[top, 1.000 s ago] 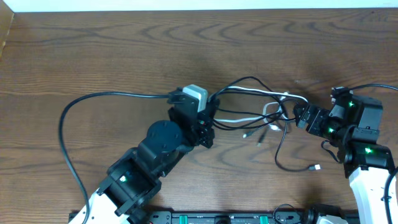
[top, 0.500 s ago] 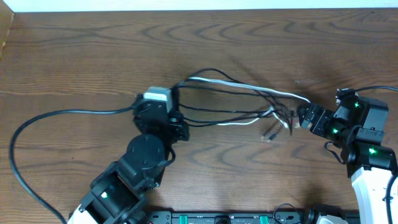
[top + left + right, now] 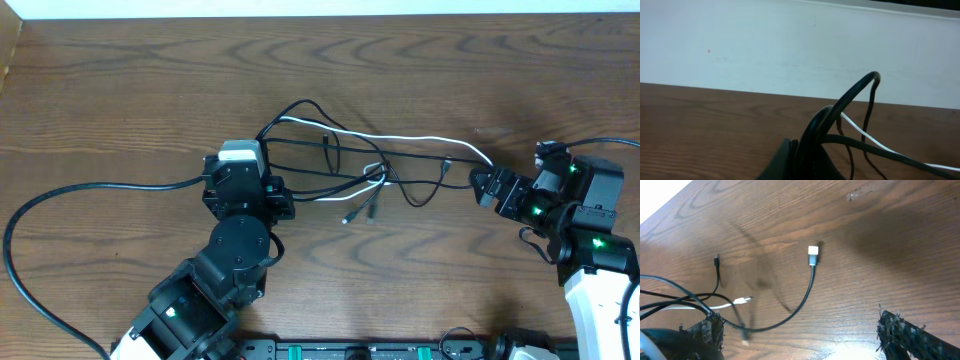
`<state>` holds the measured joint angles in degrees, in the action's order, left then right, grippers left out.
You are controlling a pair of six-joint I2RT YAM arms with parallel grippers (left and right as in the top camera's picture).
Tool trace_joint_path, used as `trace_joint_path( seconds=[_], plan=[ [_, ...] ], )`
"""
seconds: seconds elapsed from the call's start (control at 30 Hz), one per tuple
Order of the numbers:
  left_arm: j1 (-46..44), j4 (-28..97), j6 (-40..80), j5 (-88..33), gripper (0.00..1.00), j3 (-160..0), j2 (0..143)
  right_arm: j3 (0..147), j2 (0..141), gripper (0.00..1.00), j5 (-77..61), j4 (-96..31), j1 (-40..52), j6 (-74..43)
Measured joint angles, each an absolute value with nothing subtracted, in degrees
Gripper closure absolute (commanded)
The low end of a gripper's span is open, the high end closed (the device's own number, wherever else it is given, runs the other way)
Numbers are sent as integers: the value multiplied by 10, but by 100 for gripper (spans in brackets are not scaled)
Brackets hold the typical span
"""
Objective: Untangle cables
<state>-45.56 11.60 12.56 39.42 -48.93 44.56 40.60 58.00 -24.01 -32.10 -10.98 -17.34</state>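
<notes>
Wood table; left gripper clamped on bunched black cords; right gripper fingers wide, empty; looks mid-separation; next: open left gripper, release cords.

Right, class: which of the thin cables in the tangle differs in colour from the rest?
The white cable, along the tangle's far side; the others are black cables.

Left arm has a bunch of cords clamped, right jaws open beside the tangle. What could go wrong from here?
1. The left gripper looks shut on several black cables at once; pulling could tighten the tangle rather than free a strand.
2. The open right gripper has strands crossing by one finger; closing may catch several, or snag the white cable.
</notes>
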Motion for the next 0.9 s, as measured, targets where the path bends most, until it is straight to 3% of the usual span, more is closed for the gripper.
trace_joint_path(
  seconds=[0.23, 0.47, 0.9],
  plan=[
    [-456, 116, 121, 413, 92, -489, 446, 406, 580, 1, -254, -320, -110, -171],
    [-447, 112, 122, 417, 92, -489, 438, 406, 582, 1, -349, -279, -115, -88],
    [-442, 132, 122, 237, 92, -489, 452, 406, 583, 1, -620, -214, -120, 16]
  ],
)
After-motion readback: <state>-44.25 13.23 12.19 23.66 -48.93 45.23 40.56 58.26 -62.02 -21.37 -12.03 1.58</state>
